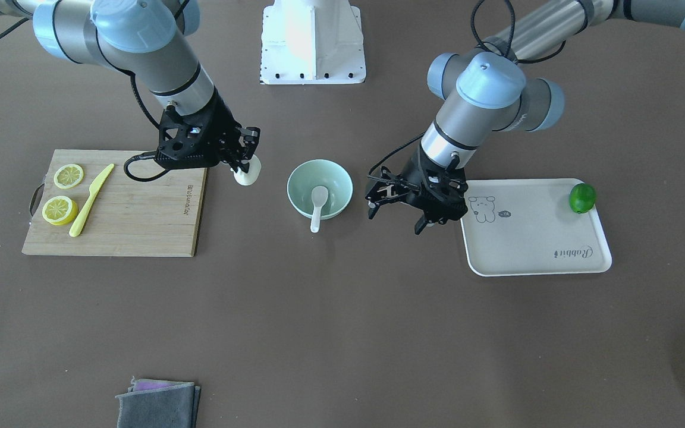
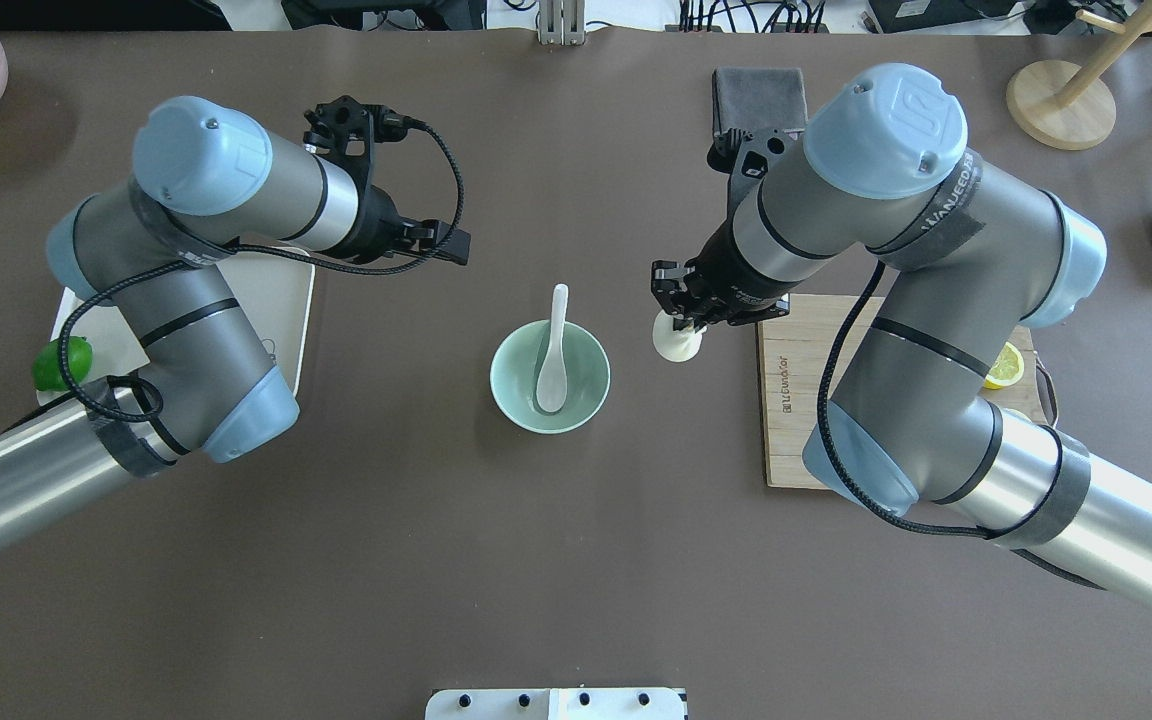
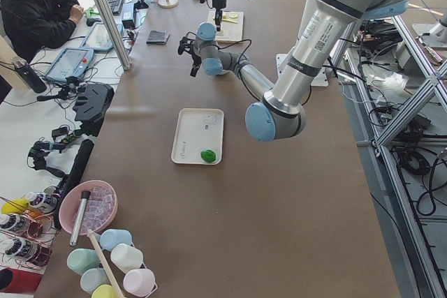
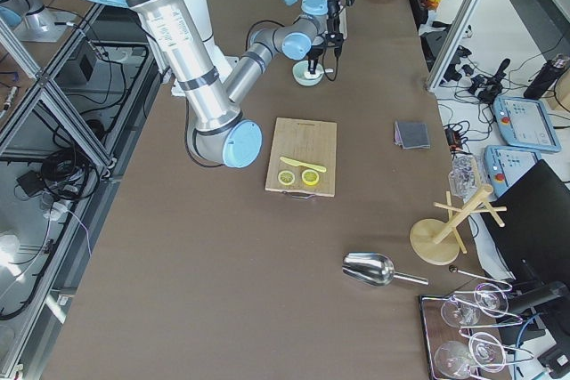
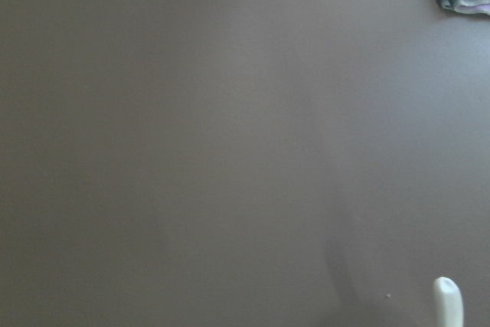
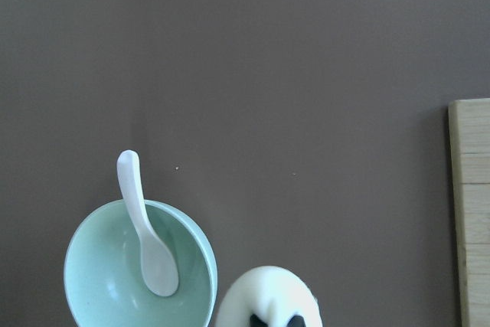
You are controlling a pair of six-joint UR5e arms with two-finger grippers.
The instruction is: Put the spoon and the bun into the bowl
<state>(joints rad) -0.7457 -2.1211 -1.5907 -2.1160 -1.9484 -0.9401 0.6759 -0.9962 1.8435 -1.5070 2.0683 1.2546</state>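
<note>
The white spoon (image 1: 319,205) lies in the mint-green bowl (image 1: 295,184) at the table's middle, its handle resting over the rim. Both show in the overhead view, spoon (image 2: 554,350) and bowl (image 2: 511,385), and in the right wrist view, spoon (image 6: 145,227) and bowl (image 6: 99,281). My right gripper (image 1: 244,168) is shut on the cream-white bun (image 1: 248,176), held just beside the bowl and off the board's edge; the bun also shows in the overhead view (image 2: 674,342) and in the right wrist view (image 6: 268,296). My left gripper (image 1: 396,217) is open and empty between bowl and tray.
A wooden cutting board (image 1: 140,214) holds two lemon halves (image 1: 60,209) and a yellow-green knife (image 1: 91,199). A beige tray (image 1: 533,238) carries a lime (image 1: 582,197). A grey cloth (image 1: 158,404) lies at the operators' edge. The white robot base (image 1: 313,41) stands behind the bowl.
</note>
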